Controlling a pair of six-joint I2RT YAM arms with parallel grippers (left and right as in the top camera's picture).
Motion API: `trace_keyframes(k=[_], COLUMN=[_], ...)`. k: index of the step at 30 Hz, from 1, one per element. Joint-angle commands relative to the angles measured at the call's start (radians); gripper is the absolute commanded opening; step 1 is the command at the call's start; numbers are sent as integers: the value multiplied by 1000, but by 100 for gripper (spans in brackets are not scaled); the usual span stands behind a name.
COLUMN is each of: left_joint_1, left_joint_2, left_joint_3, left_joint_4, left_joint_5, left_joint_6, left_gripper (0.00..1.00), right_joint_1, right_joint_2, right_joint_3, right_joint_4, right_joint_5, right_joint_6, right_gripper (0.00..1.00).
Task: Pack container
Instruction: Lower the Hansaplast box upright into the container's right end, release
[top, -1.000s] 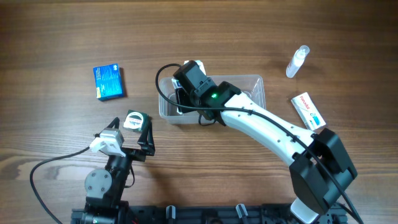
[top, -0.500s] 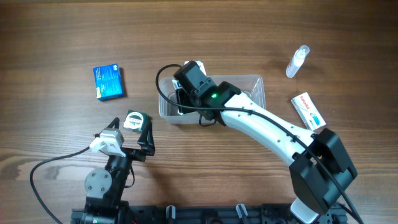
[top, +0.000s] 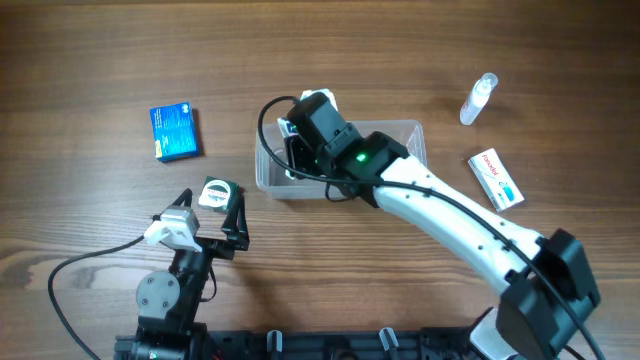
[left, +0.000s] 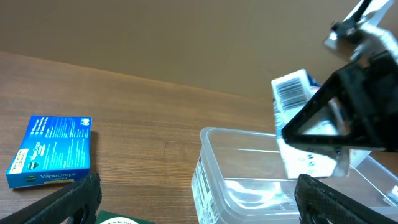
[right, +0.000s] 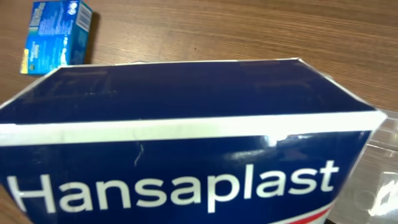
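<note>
Container (top: 405, 142): clear tub, mid-tabletop (top: 100, 60), long side running left-right, upright, open top. The right end shows nothing inside; the arm hides part of the middle.

Right gripper (top: 298, 150): over the container's left end, jaws clamped on a Hansaplast box (right: 186, 124). The box is dark blue with white lettering and fills the right wrist view. From the left wrist view the box stands nearly upright, barcode end up, leaning slightly. Its lower part sits inside the tub's outline at the left end. Cannot tell if it touches the floor of the tub.

Left gripper (top: 212, 200): well above the tabletop, near the container's front-left corner but apart from it. Jaws wide apart, holding nothing. A square box (top: 216, 192), green with a round white label, lies below the fingers.

Blue box (top: 175, 132): flat on the tabletop, well left of the container.

Bottle (top: 478, 98): small, clear, standing upright, off the container's far-right corner.

White box (top: 497, 178): red and blue print, flat, right of the container, set at an angle.
</note>
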Motion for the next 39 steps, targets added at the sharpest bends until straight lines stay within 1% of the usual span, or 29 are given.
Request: trace_keyframes(k=[1, 9, 10, 12, 15, 21, 29, 31, 32, 34, 35, 36, 37, 38, 39], left_joint_1=[8, 8, 8, 8, 8, 8, 8, 8, 8, 8, 8, 8, 8, 8, 8], left_joint_2=[-5, -5, -5, -5, -5, -5, -5, -5, -5, -5, -5, -5, -5, -5, -5], left_joint_3=[-6, -6, -6, -6, -6, -6, -6, -6, -6, -6, -6, -6, -6, -6, -6], left_joint_4=[-3, -3, -3, -3, -3, -3, -3, -3, -3, -3, -3, -3, -3, -3, -3], left_joint_5=[1, 1, 1, 1, 1, 1, 1, 1, 1, 1, 1, 1, 1, 1, 1], left_joint_6=[5, 5, 5, 5, 5, 6, 5, 6, 6, 5, 5, 5, 5, 5, 6], left_gripper=[100, 100, 100, 100, 100, 100, 100, 100, 100, 100, 100, 100, 100, 100, 100], right_joint_1=[-27, -99, -100, -100, -106, -155, -239, -239, -239, -238, -238, -238, -238, -238, -237], right_joint_2=[-45, -87, -87, -87, -87, -87, -85, -85, -85, -85, -84, -83, -80, -80, -80], right_joint_3=[11, 11, 11, 11, 11, 11, 11, 10, 9, -5, -15, -22, -27, -30, -30], right_joint_4=[-23, -166, -180, -206, -258, -358, -370, -356, -343, -306, -285, -272, -256, -241, -220], right_joint_5=[10, 10, 11, 35, 90, 82, 78, 29, -12, -75, -84, -85, -85, -85, -86], right_joint_6=[-22, -40, -41, -65, -65, -62, -63, -63, -63, -62, -61, -57, -49, -27, -14], right_gripper=[65, 66, 69, 69, 69, 69, 70, 69, 66, 55, 42, 25, 10, 4, 4])
